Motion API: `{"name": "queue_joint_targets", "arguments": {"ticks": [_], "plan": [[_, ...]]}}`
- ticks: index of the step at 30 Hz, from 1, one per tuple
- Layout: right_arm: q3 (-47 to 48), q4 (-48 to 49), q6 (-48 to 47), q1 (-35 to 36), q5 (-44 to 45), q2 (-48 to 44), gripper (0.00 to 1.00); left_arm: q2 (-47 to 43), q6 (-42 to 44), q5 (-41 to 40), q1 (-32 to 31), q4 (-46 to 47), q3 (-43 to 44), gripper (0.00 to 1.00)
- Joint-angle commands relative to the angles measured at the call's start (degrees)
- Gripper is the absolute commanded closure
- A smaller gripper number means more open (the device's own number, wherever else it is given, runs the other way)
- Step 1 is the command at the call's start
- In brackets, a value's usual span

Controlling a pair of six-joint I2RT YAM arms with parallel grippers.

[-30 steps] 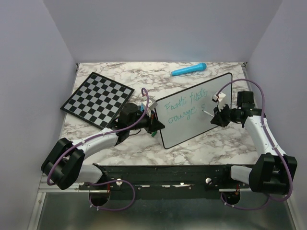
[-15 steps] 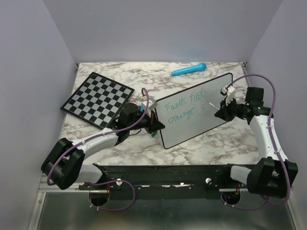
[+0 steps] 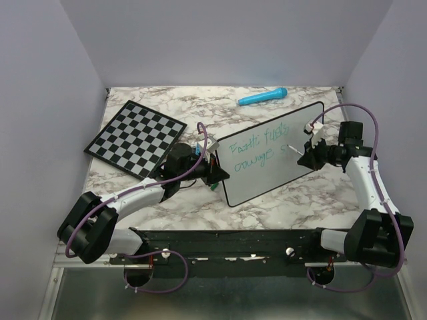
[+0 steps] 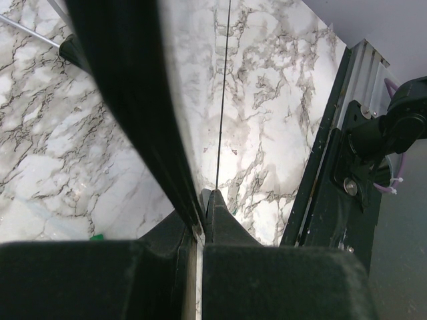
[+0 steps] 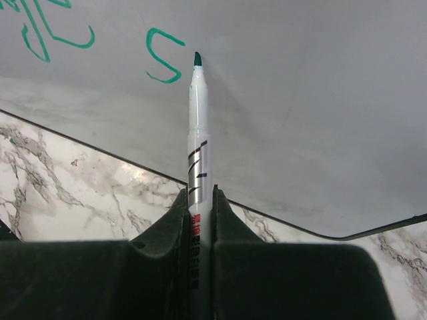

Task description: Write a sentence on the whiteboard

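Left arm (image 3: 133, 197) out to 2 o'clock, left gripper (image 3: 217, 175) clamped on whiteboard (image 3: 267, 181); right arm (image 3: 363, 183) hooks to 9 o'clock, right gripper (image 5: 199, 195) pinching marker (image 5: 198, 133).

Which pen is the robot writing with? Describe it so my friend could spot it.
Find the big whiteboard on the marble table. At its right end, the right gripper grips a slim white marker with a green tip, aimed at the board beside a green S. The only other pen-like thing, chunky and bright blue, lies loose at the back.

The sentence (image 3: 257, 151) is small but readable from above, and cropped in the right wrist view; the lower barrel of the marker (image 5: 197, 127) is hidden inside the right tool (image 5: 199, 193).
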Motion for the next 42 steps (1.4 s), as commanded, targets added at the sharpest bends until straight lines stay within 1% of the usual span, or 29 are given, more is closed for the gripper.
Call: {"name": "queue_joint_targets", "arguments": {"ticks": [1,6,10,17,24,29,37,42], "plan": [[-0.95,-1.28,-1.19,-0.18,0.94,0.52,0.99,2.52,7.04,-1.89,-0.65,-7.19,-1.34,1.0],[-0.69,-1.28,-1.18,-0.09,1.11,1.31,0.99,2.43,7.04,-1.89,-0.65,-7.19,-1.43,1.0],[-0.34,0.29,0.65,-0.09,1.02,1.05,0.99,2.43,6.96,-1.71,-0.65,-7.11,-1.43,1.0],[-0.6,3.38,4.0,-0.09,4.01,-0.71,0.99,2.26,6.96,-1.8,-0.65,-7.28,-1.52,1.0],[-1.48,3.38,3.91,-0.53,5.86,-0.62,1.0,2.08,7.04,-1.88,-0.65,-7.28,-1.52,1.0],[-2.54,1.98,1.81,-0.53,6.82,-0.45,1.0,2.08,7.13,-1.97,-0.65,-7.28,-1.52,1.0],[-2.89,-1.28,-1.53,-0.53,4.37,0.34,1.0,2.43,7.13,-1.71,-0.65,-7.37,-1.34,1.0],[-0.79,-1.72,-0.92,-0.09,2.08,0.87,1.0,2.34,7.13,-1.8,-0.65,-7.28,-1.43,1.0]]}}
